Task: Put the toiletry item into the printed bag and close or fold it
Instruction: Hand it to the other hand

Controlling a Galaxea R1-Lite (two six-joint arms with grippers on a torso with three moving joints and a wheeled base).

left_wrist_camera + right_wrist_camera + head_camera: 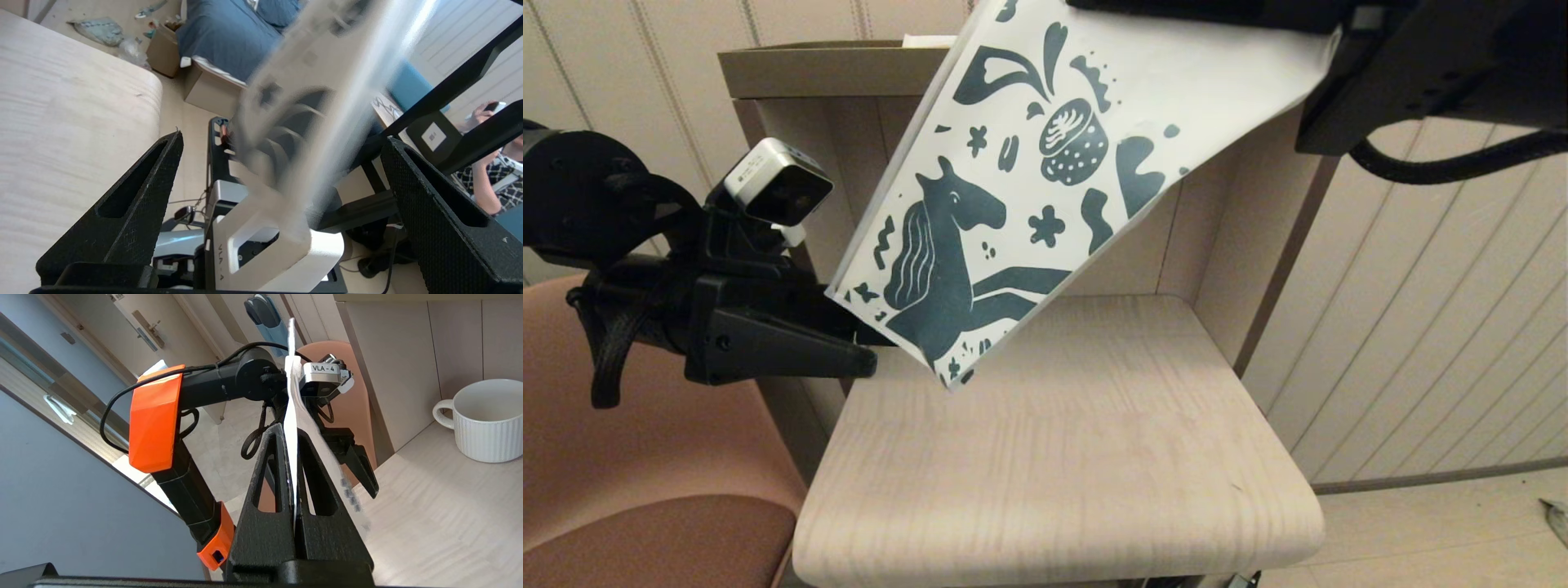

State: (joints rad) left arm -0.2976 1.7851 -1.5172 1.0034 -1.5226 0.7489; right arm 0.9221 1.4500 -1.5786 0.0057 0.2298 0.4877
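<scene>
The printed bag (1045,188), white with a dark teal horse and doodles, hangs tilted in the air above the table. My right gripper (291,432) is shut on the bag's upper edge (292,396), at the top right of the head view. My left gripper (870,347) stands open at the bag's lower left corner. One finger is in front of the sheet and the other behind it. In the left wrist view the bag (327,102) hangs blurred between the spread fingers (135,212), touching neither. The toiletry item is out of view.
A pale wooden table (1078,457) lies below the bag, walled by a beige panel (792,147) at the back left. A white ribbed mug (486,420) stands on it near the back wall. A salmon chair (645,490) is at the left.
</scene>
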